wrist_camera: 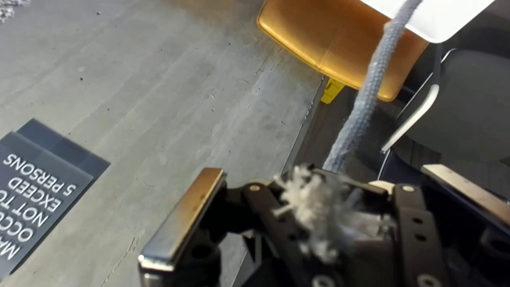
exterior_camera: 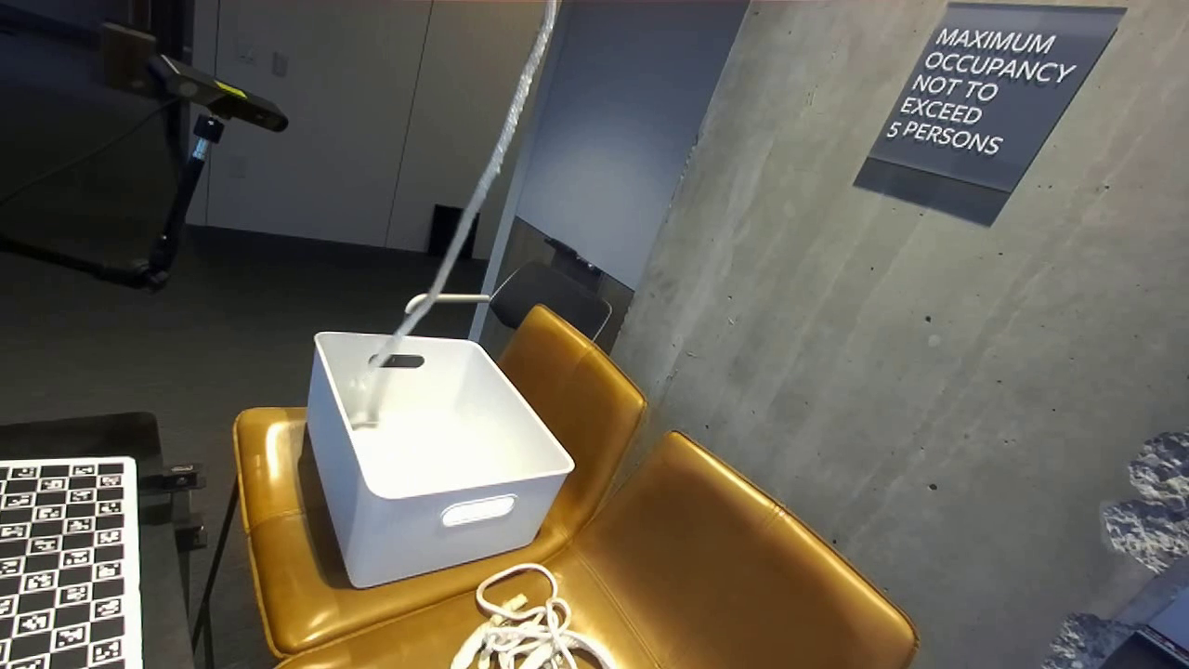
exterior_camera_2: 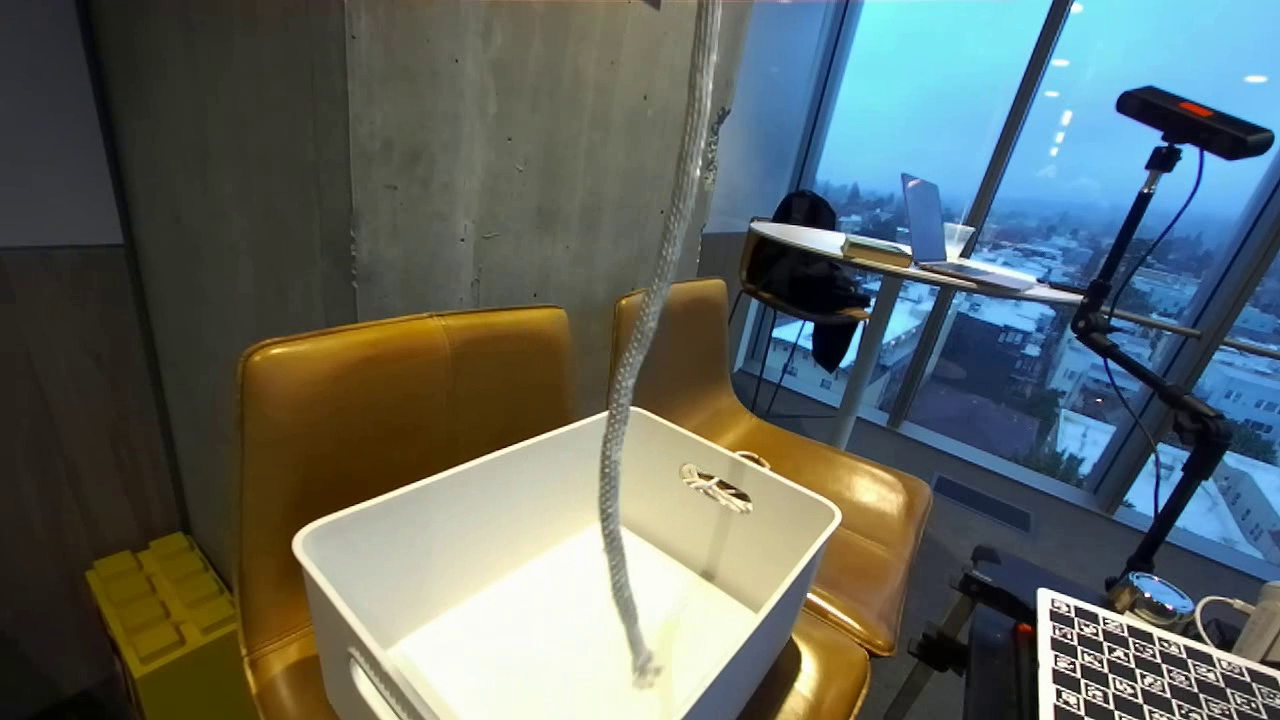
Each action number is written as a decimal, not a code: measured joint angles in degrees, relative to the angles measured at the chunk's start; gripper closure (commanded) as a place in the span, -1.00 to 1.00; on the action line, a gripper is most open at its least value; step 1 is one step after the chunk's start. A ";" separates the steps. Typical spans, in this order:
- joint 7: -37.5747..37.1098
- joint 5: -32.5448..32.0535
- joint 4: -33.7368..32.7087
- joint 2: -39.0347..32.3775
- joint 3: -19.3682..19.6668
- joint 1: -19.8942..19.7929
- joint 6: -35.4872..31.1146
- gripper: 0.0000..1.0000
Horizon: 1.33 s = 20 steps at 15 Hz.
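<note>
Grey rope (exterior_camera_2: 637, 340) — one — hangs into one bin (exterior_camera_2: 480, 530).

Curved pale braided rope (exterior_camera_2: 648, 312), frayed on top, lower end inside the white bin (exterior_camera: 418, 539).

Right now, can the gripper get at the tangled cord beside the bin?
Probably not yet: the gripper is occupied, holding the rope that hangs into the bin. Were it free, maybe: the tangled cord lies on the chair outside the bin, and nothing covers the part in view.
</note>
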State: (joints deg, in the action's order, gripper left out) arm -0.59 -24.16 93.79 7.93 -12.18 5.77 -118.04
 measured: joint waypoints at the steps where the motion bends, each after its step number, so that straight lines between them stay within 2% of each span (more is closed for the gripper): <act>1: 0.00 0.00 1.38 -0.51 0.40 -0.14 -0.44 1.00; 9: 0.00 -1.33 12.64 -1.79 1.49 -0.20 -4.89 1.00; 10: 0.00 -1.49 13.78 -1.83 1.70 -0.24 -5.48 0.50; 11: 0.00 -1.58 14.79 -1.87 1.98 -0.34 -6.04 0.45; 13: 0.00 -1.59 16.47 -2.00 2.71 -0.66 -7.05 0.22; 20: 0.01 -1.76 23.04 -2.25 5.36 -2.03 -9.85 -0.84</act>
State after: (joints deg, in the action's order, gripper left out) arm -0.58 -25.93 116.84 5.68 -6.82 3.74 -127.90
